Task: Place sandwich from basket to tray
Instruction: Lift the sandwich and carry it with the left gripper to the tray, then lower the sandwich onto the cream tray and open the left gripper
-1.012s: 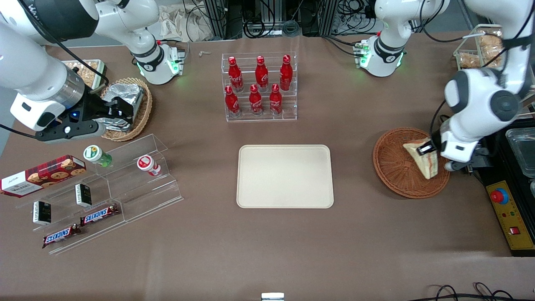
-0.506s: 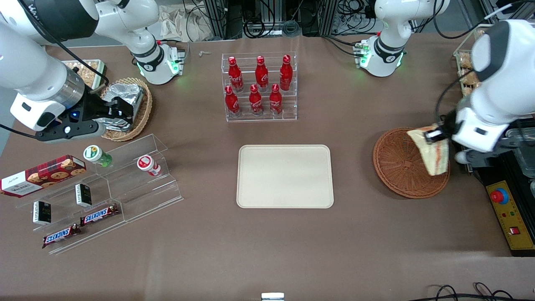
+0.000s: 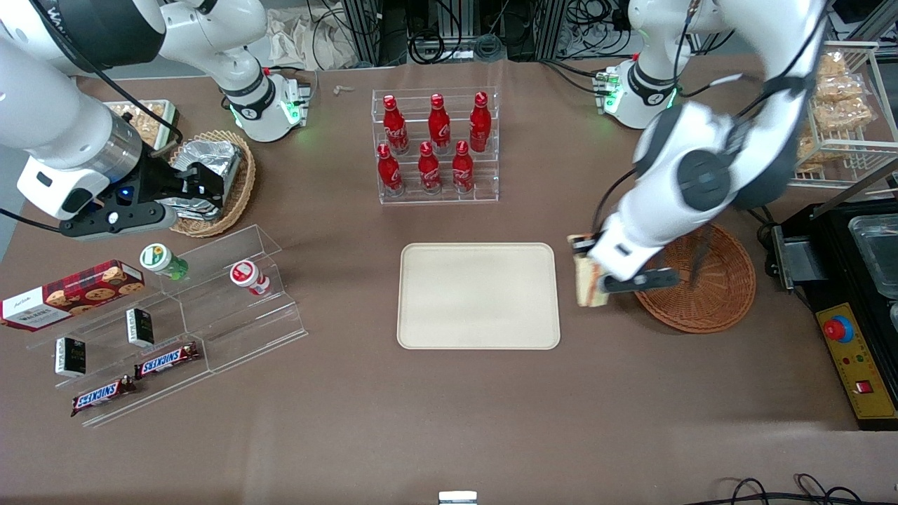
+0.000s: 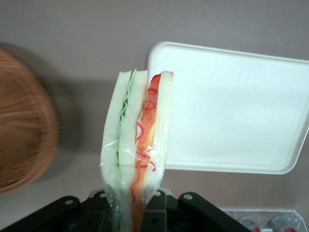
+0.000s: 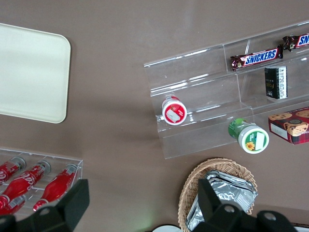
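Note:
My left arm's gripper (image 3: 588,270) is shut on the sandwich (image 3: 589,282), a white-bread wedge with red and green filling, and holds it above the table between the tray and the basket. In the left wrist view the sandwich (image 4: 137,145) hangs upright from the gripper (image 4: 137,212), beside the tray's rim (image 4: 159,87). The cream-beige tray (image 3: 479,295) lies flat at the table's middle with nothing on it. The reddish-brown wicker basket (image 3: 708,298) has no sandwich in it and is partly hidden by the arm; it also shows in the left wrist view (image 4: 21,140).
A clear rack of red bottles (image 3: 435,147) stands farther from the front camera than the tray. A tan basket with foil packets (image 3: 214,175) and a clear stepped shelf of snacks (image 3: 168,315) lie toward the parked arm's end. A black box (image 3: 852,280) stands beside the basket.
The gripper has lifted the sandwich out of the basket and carried it sideways toward the tray; it now hangs just short of the tray's edge.

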`<act>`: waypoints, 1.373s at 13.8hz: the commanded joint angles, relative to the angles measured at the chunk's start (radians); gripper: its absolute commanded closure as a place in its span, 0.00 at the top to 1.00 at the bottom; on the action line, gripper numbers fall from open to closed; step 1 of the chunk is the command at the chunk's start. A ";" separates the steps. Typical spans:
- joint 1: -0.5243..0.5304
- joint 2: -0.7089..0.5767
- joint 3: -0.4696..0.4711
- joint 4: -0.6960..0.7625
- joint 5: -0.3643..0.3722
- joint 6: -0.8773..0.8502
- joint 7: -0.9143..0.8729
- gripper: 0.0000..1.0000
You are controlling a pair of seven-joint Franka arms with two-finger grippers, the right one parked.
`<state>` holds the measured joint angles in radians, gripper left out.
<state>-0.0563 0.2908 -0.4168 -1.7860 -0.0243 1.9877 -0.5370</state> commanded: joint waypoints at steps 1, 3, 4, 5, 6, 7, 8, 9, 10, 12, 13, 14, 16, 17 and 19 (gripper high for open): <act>-0.077 0.114 0.004 -0.024 0.082 0.135 -0.087 0.00; -0.109 0.203 0.006 -0.026 0.180 0.228 -0.168 0.00; -0.111 0.235 0.004 -0.026 0.226 0.255 -0.190 0.00; -0.116 0.257 0.004 -0.024 0.254 0.266 -0.190 0.00; -0.116 0.280 0.004 -0.023 0.268 0.281 -0.190 0.00; -0.117 0.297 0.004 -0.021 0.286 0.296 -0.190 0.00; -0.116 0.304 0.004 -0.021 0.299 0.305 -0.190 0.00; -0.116 0.310 0.004 -0.020 0.302 0.306 -0.187 0.00; -0.116 0.315 0.004 -0.015 0.303 0.307 -0.186 0.17; -0.117 0.312 0.004 -0.007 0.302 0.306 -0.193 1.00; -0.116 0.306 0.004 -0.006 0.300 0.299 -0.202 1.00; -0.114 0.300 0.004 -0.004 0.300 0.299 -0.210 1.00; -0.112 0.295 0.004 0.002 0.300 0.299 -0.210 1.00; -0.111 0.294 0.003 0.006 0.297 0.299 -0.212 1.00; -0.109 0.278 0.003 0.026 0.293 0.296 -0.216 1.00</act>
<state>-0.1667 0.5938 -0.4124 -1.7745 0.2531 2.2895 -0.7186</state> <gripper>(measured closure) 0.163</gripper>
